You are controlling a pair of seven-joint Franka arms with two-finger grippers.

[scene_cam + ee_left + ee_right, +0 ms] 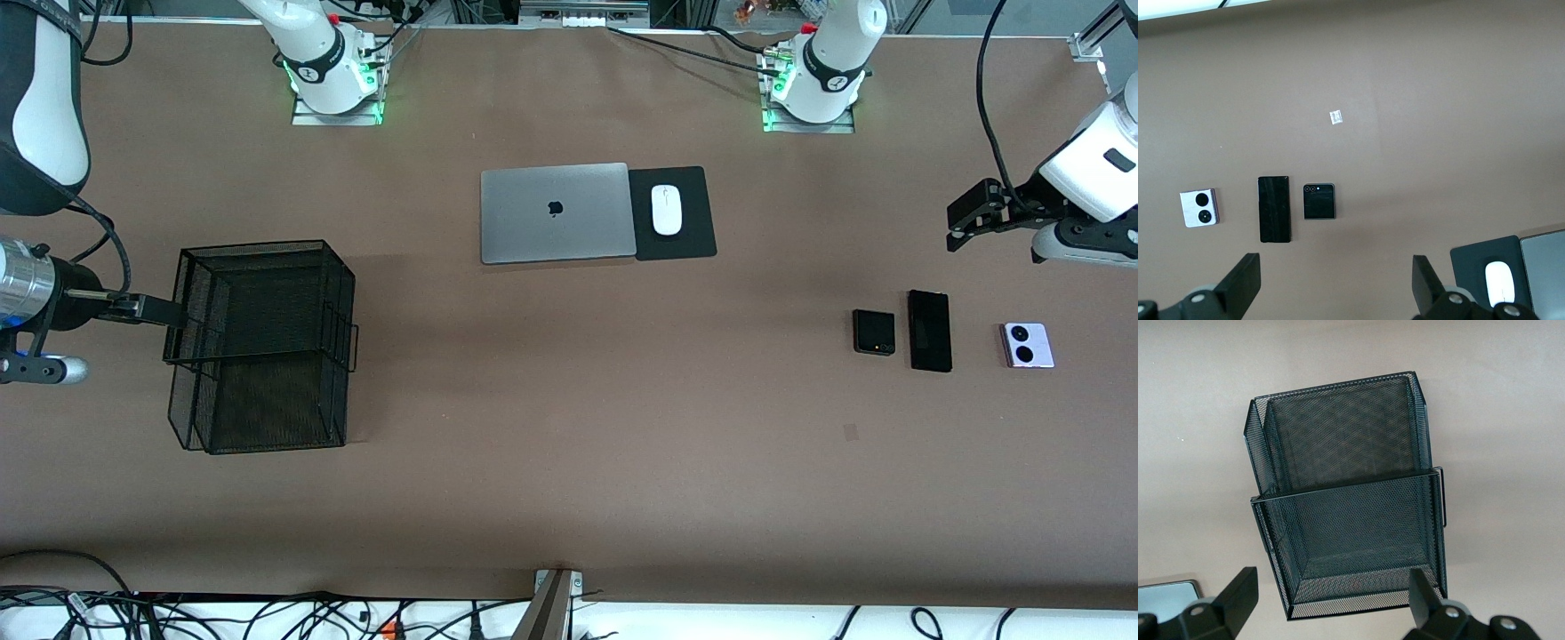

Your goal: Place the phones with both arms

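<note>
black wire mesh basket (262,347) sits lowest in the front view of all the things on the brown table (569,498), at the right arm's end; it is a two-level box with an open top.

taking the silver laptop (557,213) as the landmark: it lies closed in the middle of the table, with a black mouse pad (673,213) touching its edge on the left arm's side and a white mouse (666,210) on that pad. the basket is nearer the front camera than the laptop.

all three phones lie flat in a row, nearer the camera than the laptop and toward the left arm's end. closest to the laptop is the small black phone (874,332), just beside it the long black phone (930,330), and apart from that the pale lilac phone (1028,345) with two black circles.

left gripper (965,227) hangs over bare table toward the left arm's end from the laptop, its fingers (1241,283) spread wide and empty.

right gripper (147,309) hangs at the basket's outer edge, away from the laptop; its fingers (1238,597) stand wide apart, holding nothing.
</note>
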